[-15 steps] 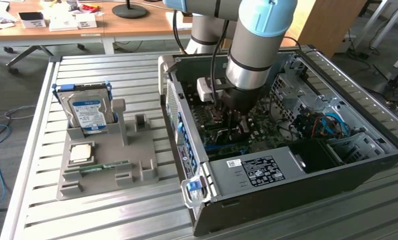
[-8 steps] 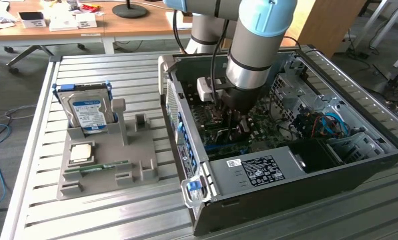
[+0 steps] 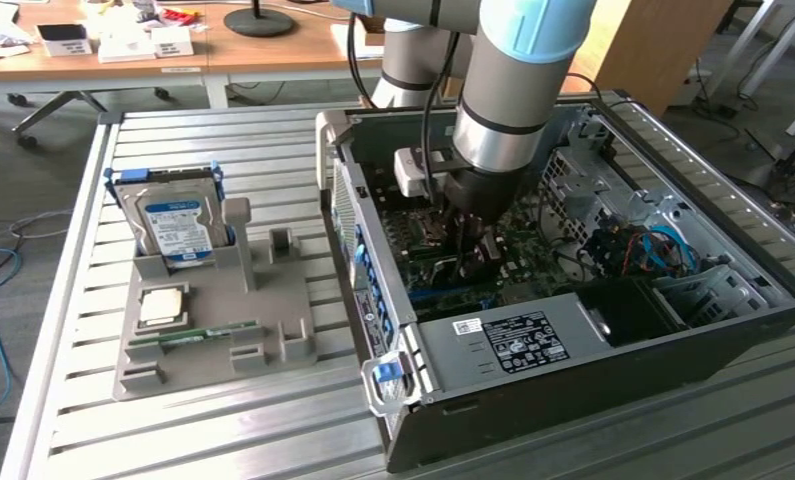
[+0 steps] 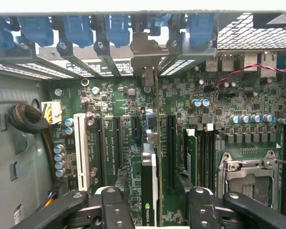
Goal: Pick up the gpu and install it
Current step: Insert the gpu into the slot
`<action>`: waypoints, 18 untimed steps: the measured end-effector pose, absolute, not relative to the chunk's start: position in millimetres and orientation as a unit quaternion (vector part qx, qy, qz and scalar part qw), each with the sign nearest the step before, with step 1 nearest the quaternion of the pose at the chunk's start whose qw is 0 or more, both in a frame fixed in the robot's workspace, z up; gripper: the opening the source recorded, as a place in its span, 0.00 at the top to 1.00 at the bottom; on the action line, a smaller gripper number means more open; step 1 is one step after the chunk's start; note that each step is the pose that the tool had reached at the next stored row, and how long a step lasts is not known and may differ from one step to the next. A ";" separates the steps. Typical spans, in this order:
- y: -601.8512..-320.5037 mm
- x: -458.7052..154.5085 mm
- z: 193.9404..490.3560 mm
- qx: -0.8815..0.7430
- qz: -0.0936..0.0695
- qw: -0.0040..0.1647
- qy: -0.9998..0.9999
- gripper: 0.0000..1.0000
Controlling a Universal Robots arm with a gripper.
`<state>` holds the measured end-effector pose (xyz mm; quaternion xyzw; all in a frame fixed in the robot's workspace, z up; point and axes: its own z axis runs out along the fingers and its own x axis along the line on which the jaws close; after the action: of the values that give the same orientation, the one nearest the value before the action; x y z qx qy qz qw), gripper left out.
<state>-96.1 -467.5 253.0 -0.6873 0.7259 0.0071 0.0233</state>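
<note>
The gpu [image 4: 150,183] stands edge-on in a motherboard slot inside the computer case [image 3: 717,330]. Its green board and black cooler face run up to a silver bracket [image 4: 145,55] at the case's rear wall. My gripper [image 4: 155,210] is open and straddles the card. One black finger [image 4: 118,210] is on one side and the other finger on the opposite side, each with a gap to the card. In the exterior view my gripper [image 3: 475,250] reaches straight down into the middle of the case over the motherboard.
A grey parts holder [image 3: 284,300] on the slatted table at the exterior view's left carries a hard drive [image 3: 177,225], a processor chip [image 3: 161,305] and a RAM stick [image 3: 190,335]. Inside the case are a power supply [image 3: 524,340], cables [image 3: 637,250], a white slot [image 4: 80,150] and a CPU socket [image 4: 250,174].
</note>
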 end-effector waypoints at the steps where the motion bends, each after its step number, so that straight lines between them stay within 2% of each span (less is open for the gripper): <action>1: -467.5 -96.2 253.2 -0.687 0.007 0.023 0.726 0.48; 18: -467.5 -96.2 261.6 -0.687 0.007 0.023 0.726 0.48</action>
<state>-96.2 -467.5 261.6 -0.6874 0.7259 0.0070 0.0231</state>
